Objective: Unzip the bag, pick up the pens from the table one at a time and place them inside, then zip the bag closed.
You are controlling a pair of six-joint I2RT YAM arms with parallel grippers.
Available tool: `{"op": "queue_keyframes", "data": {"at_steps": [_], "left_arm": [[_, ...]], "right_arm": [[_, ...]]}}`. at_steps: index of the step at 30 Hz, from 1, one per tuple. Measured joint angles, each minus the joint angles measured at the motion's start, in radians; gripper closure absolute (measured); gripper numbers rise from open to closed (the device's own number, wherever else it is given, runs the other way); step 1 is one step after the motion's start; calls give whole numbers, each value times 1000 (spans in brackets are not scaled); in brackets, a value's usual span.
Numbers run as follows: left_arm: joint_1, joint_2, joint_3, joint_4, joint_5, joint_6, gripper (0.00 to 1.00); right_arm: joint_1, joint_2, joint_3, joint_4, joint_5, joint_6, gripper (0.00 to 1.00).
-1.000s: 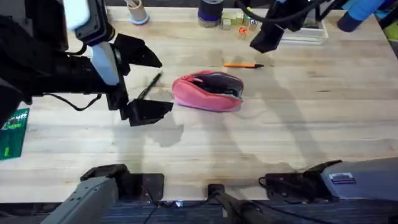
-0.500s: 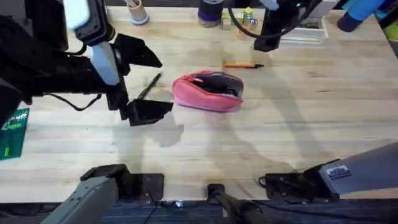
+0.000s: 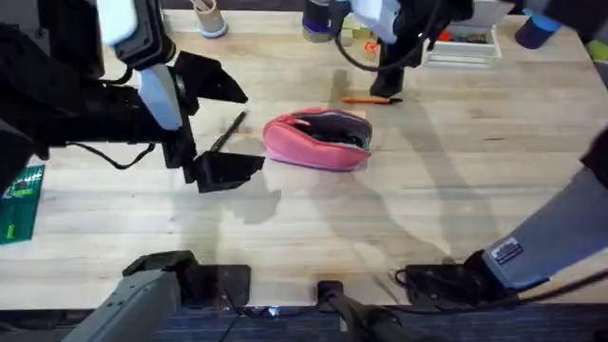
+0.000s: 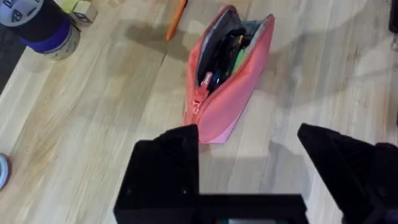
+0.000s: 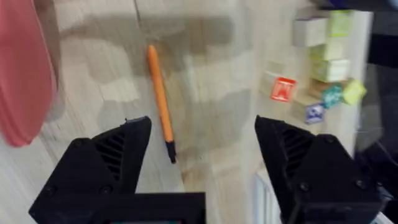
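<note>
Bag (image 3: 317, 140) already unzipped; right gripper (image 5: 202, 149), fingers spread and empty, hovers above the orange pen (image 5: 160, 102) just beyond the bag, likely needing to descend and pinch it, while left gripper (image 4: 249, 143) waits released beside the bag.

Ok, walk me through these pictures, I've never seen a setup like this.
Two robot arms work at a wooden table. One picture looks down from above; the other two come from small cameras on each arm's wrist. The left claw hangs open near a black pen, holding nothing. The right claw is open above an orange pen, also holding nothing. Between the pens lies a pink bag, already unzipped, with things inside. Small coloured cubes sit along the far edge of the table.
</note>
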Motion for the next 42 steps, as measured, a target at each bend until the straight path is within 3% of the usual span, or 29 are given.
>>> {"op": "queue_keyframes", "data": {"at_steps": [16,34,42], "left_arm": [[0,0,0,0,0,0,8],[0,0,0,0,0,0,8],[0,0,0,0,0,0,8]], "right_arm": [[-8,178,0,27,-6,0,6],[-34,213,21,-27,-108,62,6],[-33,219,21,-59,-141,79,243]]}}
